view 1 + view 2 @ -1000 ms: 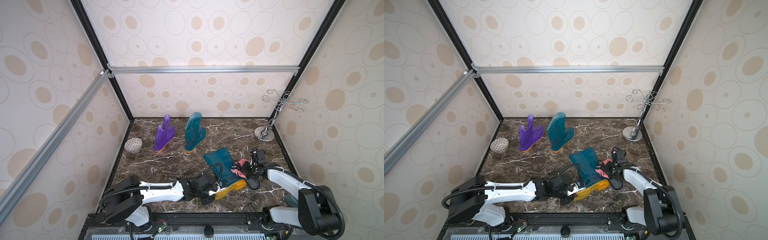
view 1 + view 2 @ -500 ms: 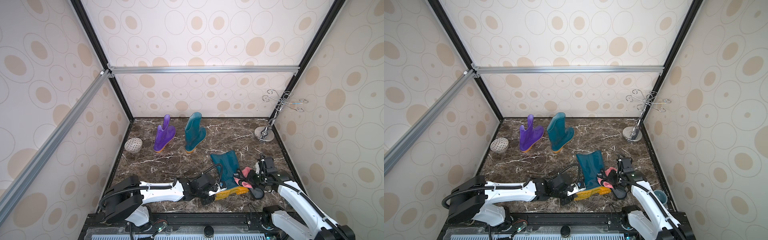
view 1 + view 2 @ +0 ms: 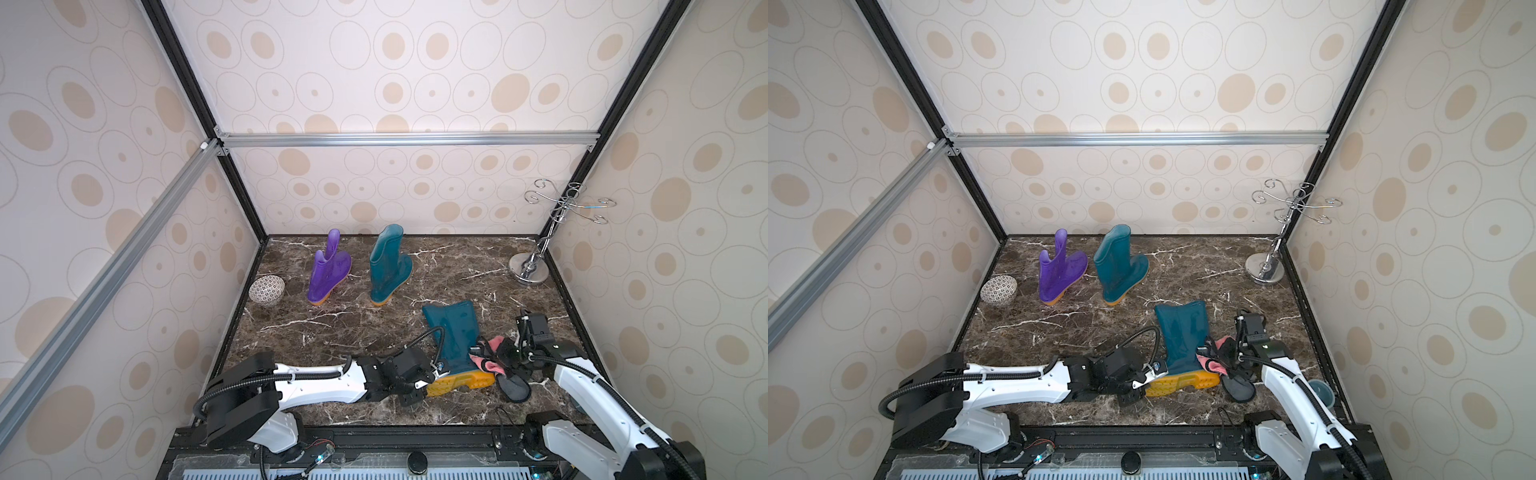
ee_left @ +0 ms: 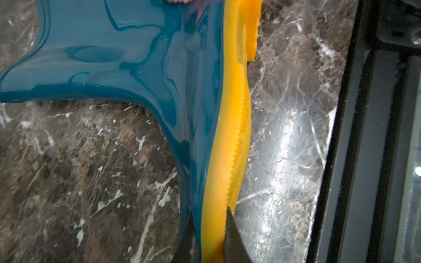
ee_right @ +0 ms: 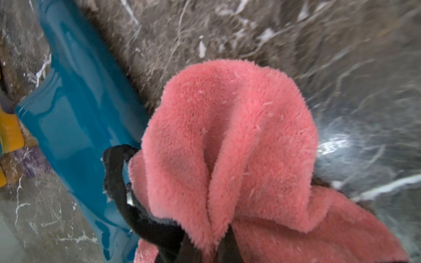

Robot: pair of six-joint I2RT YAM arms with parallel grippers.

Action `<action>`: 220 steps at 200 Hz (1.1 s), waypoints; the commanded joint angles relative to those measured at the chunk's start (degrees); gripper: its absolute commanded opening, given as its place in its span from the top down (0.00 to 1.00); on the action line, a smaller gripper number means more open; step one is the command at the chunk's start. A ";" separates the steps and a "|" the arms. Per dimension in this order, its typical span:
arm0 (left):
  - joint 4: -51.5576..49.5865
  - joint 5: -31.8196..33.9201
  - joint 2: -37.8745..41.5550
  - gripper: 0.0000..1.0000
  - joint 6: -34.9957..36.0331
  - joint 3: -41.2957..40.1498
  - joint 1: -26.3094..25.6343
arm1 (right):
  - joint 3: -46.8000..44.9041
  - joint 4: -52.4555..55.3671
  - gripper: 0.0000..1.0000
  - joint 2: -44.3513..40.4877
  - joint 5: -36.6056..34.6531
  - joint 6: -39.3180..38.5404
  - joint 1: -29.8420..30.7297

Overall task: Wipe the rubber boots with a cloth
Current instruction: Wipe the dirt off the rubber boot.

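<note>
A teal rubber boot (image 3: 453, 336) lies on its side near the front, its shaft pointing to the back wall. My left gripper (image 3: 431, 371) is shut on the toe end of its yellow sole (image 4: 227, 136), one finger on each side of the edge. The pink cloth (image 3: 490, 361) hangs bunched against the boot's foot, its grey side trailing on the floor. My right gripper (image 5: 209, 248) is shut on a fold of the cloth (image 5: 227, 148). A purple boot (image 3: 328, 270) and another teal boot (image 3: 388, 264) stand upright at the back.
A patterned bowl (image 3: 267, 289) sits by the left wall. A chrome hook stand (image 3: 528, 270) stands in the back right corner. A small cup (image 3: 1320, 392) is by the right wall near the front. The black frame rail (image 4: 364, 159) runs close to the boot's sole.
The lying boot has swung so its shaft points straight back instead of back-left. My right gripper has drawn the cloth toward the front along the boot, down to its foot.
</note>
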State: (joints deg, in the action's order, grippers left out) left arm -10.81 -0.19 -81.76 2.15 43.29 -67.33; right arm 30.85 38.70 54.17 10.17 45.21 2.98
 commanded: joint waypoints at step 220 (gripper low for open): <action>-2.82 -6.21 -1.11 1.00 -0.61 -1.88 1.04 | 11.34 -40.52 1.00 35.10 5.95 18.82 10.02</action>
State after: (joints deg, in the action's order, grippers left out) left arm -12.43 -3.79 -80.86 1.23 42.61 -66.28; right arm 40.95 1.76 87.70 16.71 57.21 11.11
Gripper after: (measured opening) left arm 0.141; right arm 0.081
